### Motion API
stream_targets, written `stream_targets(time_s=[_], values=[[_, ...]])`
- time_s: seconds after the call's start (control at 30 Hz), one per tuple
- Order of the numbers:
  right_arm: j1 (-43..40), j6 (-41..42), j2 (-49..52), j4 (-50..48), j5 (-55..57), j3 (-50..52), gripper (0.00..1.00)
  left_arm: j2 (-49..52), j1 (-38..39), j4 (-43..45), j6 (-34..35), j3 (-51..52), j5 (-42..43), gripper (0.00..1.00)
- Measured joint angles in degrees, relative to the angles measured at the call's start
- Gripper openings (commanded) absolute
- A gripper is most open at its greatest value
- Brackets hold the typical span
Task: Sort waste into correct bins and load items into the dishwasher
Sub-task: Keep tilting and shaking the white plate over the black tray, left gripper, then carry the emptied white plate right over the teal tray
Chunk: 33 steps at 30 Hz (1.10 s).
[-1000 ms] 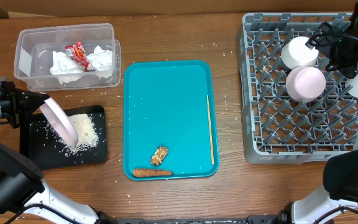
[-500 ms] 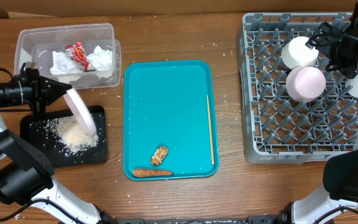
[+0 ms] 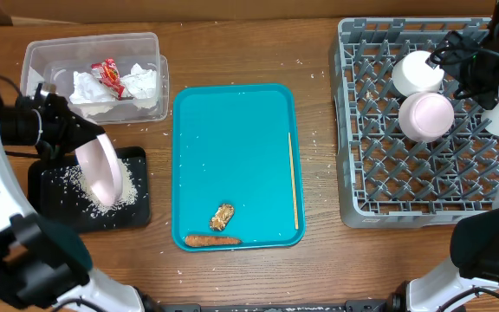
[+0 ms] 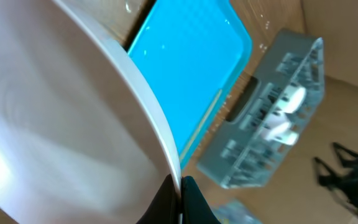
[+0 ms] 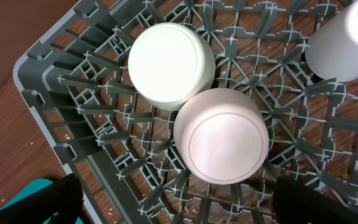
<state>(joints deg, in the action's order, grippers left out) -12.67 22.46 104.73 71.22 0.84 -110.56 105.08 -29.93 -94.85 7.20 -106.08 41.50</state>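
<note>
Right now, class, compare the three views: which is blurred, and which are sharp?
Left wrist: the plate fills half the frame, blurred and washed out, and the rack behind it is soft. Overhead: sharp and evenly lit. Right wrist: both bowls are crisp.

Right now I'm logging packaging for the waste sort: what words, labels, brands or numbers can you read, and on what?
White label on the clear tub: too small to read.
Red-and-silver wrapper in that tub: print too blurred to read.
No other writing shows in any view.
</note>
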Motion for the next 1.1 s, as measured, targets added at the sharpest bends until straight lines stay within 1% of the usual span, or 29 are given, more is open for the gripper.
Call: stream_targets(time_s=[0.1,0.27,0.37,0.43,0.5,0.53,0.6,0.7,0.8,1.0,1.1], values=[[0.0,0.0,0.0,0.0,0.0,0.0,1.00,-3.1,3.8,2.5,2.1,0.0,-4.4,0.04],[0.0,0.0,0.0,0.0,0.0,0.0,1.00,-4.0,14.1,4.7,8.6,0.0,-15.1,0.04],[0.0,0.0,0.0,0.0,0.0,0.0,1.00,-4.0,22.7,7.7,12.3,0.1,-20.2,0.04],[0.0,0.0,0.0,0.0,0.0,0.0,1.00,-4.0,30.4,10.6,15.2,0.1,-24.4,0.04],[0.0,0.0,0.0,0.0,0.0,0.0,1.00,-4.0,36.6,12.5,18.0,0.1,-28.3,0.04],[0.0,0.0,0.0,0.0,0.0,0.0,1.00,-3.9,38.1,12.9,18.6,0.1,-29.1,0.05],[0.0,0.0,0.0,0.0,0.0,0.0,1.00,-3.2,46.1,16.1,21.4,0.1,-34.1,0.07],[0.0,0.0,0.0,0.0,0.0,0.0,1.00,-1.3,50.2,19.2,22.4,0.1,-38.8,0.04],[0.0,0.0,0.0,0.0,0.0,0.0,1.00,2.6,53.2,21.0,22.9,0.1,-41.8,0.04],[0.0,0.0,0.0,0.0,0.0,0.0,1.00,10.5,54.3,25.6,22.6,0.1,-44.1,0.04],[0.0,0.0,0.0,0.0,0.0,0.0,1.00,13.0,54.3,25.8,22.5,0.1,-44.7,0.05]])
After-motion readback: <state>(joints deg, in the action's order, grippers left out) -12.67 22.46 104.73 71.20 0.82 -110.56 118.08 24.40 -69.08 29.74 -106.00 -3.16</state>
